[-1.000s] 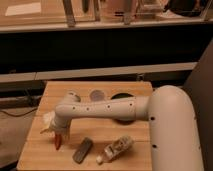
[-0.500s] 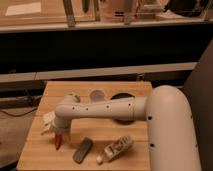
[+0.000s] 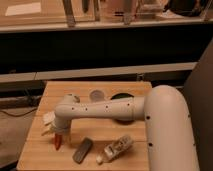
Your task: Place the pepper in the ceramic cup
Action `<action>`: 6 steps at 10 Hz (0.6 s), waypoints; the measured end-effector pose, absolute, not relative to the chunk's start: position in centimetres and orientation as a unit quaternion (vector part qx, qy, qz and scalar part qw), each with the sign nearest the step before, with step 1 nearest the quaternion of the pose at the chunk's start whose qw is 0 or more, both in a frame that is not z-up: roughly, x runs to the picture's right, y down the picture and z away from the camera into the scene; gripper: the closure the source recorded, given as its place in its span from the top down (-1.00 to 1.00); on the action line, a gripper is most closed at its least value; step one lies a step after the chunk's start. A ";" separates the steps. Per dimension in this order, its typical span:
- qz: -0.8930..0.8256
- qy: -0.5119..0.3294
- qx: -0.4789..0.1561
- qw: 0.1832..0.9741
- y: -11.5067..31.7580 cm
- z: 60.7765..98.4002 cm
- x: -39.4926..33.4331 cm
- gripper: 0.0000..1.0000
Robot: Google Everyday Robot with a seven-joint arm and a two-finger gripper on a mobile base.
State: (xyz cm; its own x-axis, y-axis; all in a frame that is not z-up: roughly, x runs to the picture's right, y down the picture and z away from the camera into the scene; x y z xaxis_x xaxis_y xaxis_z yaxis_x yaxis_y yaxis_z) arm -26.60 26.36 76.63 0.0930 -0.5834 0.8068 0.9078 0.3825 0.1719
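**End effector low at the worktop's 9 o'clock side, pepper at its tip**

The end effector [image 3: 51, 129] sits low over the left part of the wooden worktop [image 3: 57, 97], at about 9 o'clock from the worktop's centre. The pepper [image 3: 58, 141], orange-red and slim, is at the end effector's 5 o'clock, right up against its underside, lying on the wood with its point toward the front edge. The end effector is open, not clamped on the pepper.

From there the pale arm [image 3: 100, 110] runs toward 3 o'clock across the middle of the worktop to the robot's broad white body at the right edge.

A dark grey block [image 3: 83, 150] lies flat near the pepper, at the pepper's 4 o'clock and apart from it. Further toward 3 o'clock a white bottle [image 3: 115, 148] lies on its side near the front edge.

The ceramic cup [image 3: 96, 94], small, round and pale grey, stands at 12 o'clock on the worktop, beyond the arm and well apart from the pepper. Just beside it at its 3 o'clock a dark bowl [image 3: 120, 97] shows only in part, its middle hidden by the arm.
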 end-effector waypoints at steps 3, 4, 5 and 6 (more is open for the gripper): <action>-0.522 -0.423 -0.196 0.714 26.8 77.0 -26.4 0.46; -0.521 -0.423 -0.197 0.715 26.8 77.0 -26.4 0.46; -0.521 -0.422 -0.199 0.715 26.9 77.1 -26.3 0.41; -0.522 -0.421 -0.201 0.714 27.1 77.2 -26.4 0.25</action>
